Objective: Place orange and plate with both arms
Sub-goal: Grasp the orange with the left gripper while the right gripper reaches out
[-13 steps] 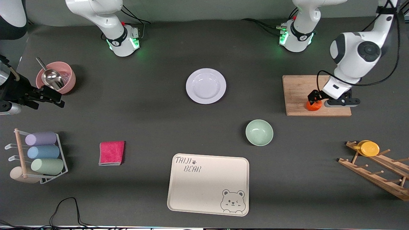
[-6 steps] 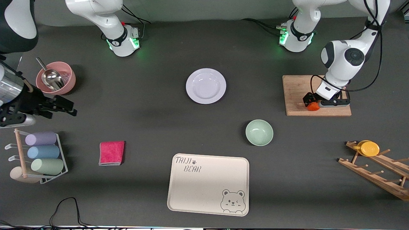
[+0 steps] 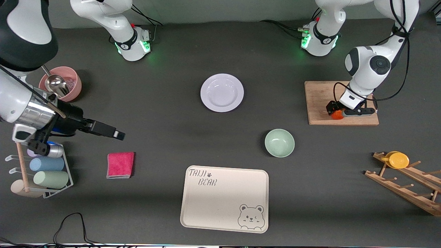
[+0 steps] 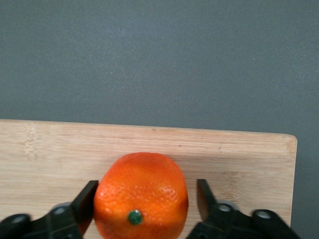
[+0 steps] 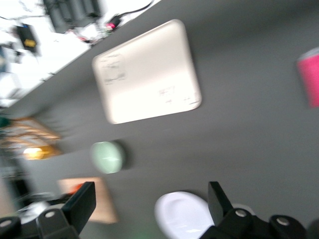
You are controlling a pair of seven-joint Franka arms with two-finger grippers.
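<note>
The orange sits on a wooden cutting board at the left arm's end of the table, near the board's edge nearer the front camera. My left gripper is down on the board, open, with its fingers on either side of the orange; one finger touches it, the other stands a little apart. The pale-lavender plate lies on the table's middle, farther from the front camera than the mint bowl; it also shows in the right wrist view. My right gripper is open and empty, in the air over bare table beside the pink cloth.
A mint-green bowl and a cream bear-printed tray lie nearer the front camera. A pink cloth, a cup rack and a pink bowl with a scoop are at the right arm's end. A wooden rack holds a yellow dish.
My right arm has swung from beside the pink bowl toward the table's middle. My left gripper has come down to around the orange.
</note>
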